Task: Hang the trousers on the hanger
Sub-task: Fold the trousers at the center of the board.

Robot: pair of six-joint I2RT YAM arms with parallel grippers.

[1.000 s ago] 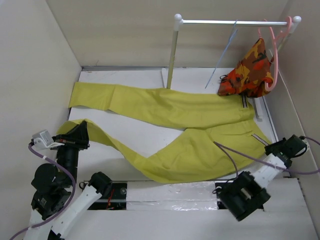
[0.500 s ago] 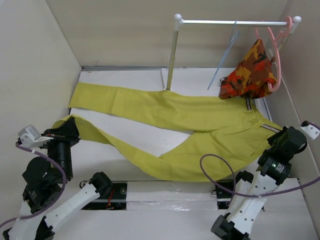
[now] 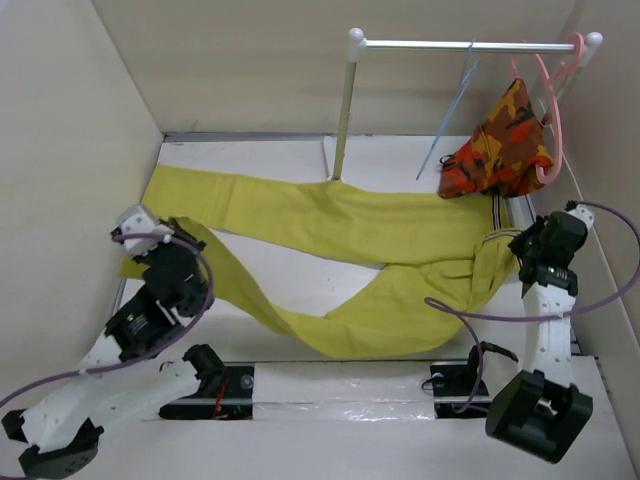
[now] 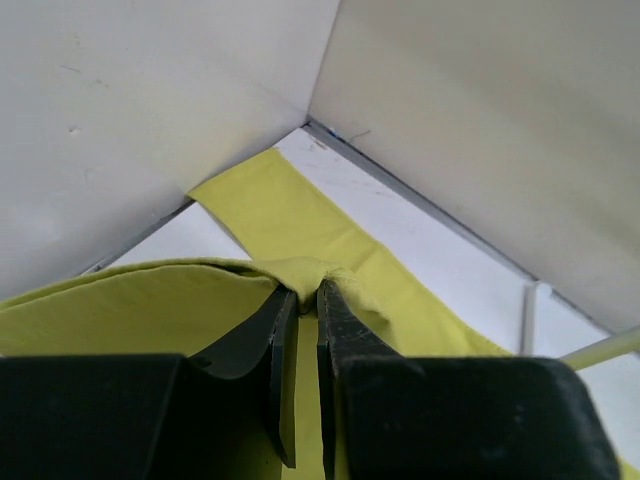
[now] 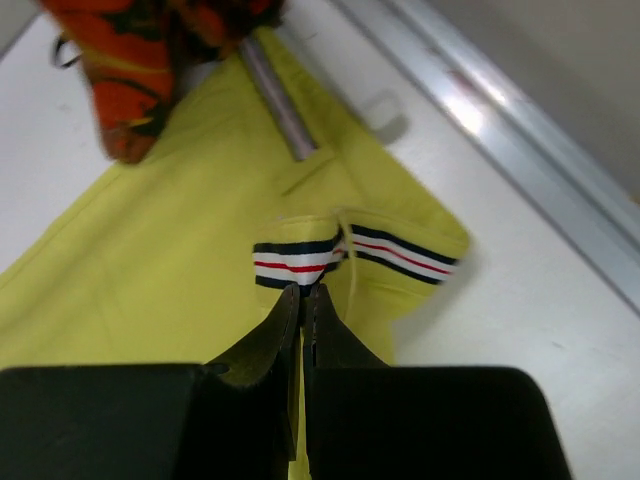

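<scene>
The mustard-yellow trousers (image 3: 340, 220) lie spread across the white table, legs to the left, striped waistband (image 5: 330, 256) to the right. My left gripper (image 3: 180, 238) is shut on the hem of the near leg (image 4: 300, 275) and holds it lifted. My right gripper (image 3: 512, 245) is shut on the waistband edge, raised off the table, its jaws (image 5: 303, 292) pinching the cloth. The pale-blue wire hanger (image 3: 450, 115) hangs on the rail at the back right, apart from both grippers.
An orange-red camouflage garment (image 3: 500, 145) hangs on a pink hanger (image 3: 552, 110) on the rail (image 3: 470, 45). The rail's post (image 3: 343, 110) stands mid-back. Walls close in on the left, back and right. A metal strip (image 5: 500, 130) runs along the right wall.
The right gripper has risen and moved inward with the cloth. The near leg hem has moved toward the far leg, and the waistband corner has been pulled up and folded over.
</scene>
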